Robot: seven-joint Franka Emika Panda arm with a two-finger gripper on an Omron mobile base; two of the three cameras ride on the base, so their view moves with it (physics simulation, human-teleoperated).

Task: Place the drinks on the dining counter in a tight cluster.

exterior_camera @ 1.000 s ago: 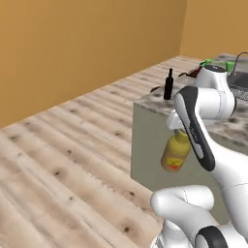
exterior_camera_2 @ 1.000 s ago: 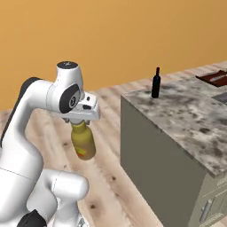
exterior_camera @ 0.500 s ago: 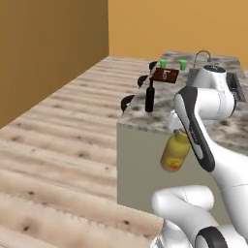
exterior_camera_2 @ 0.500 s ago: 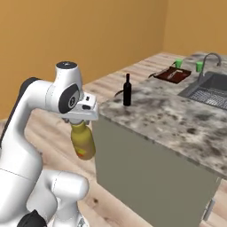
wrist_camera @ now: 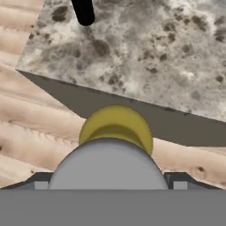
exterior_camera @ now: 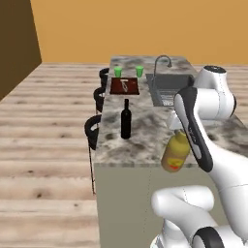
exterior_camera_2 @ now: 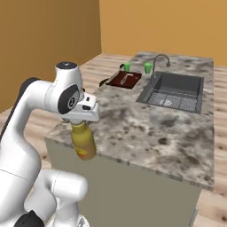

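The white arm (exterior_camera_2: 44,99) arches up from its base and folds forward, wrist bent so the gripper (exterior_camera_2: 80,122) points straight down, jaws closed on a bottle's top.

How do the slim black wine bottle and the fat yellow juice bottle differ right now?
The slim black wine bottle stands free on the speckled marble counter; the fat yellow juice bottle hangs from the gripper, off the counter's edge. The wine bottle is dark and narrow, the juice bottle yellow and wider. Both are upright.

You can see the pincer (exterior_camera_2: 82,120) fingertips in the hand view, on either side of the juice bottle's top. The wine bottle (wrist_camera: 83,11) is cut off by the hand view's top edge.
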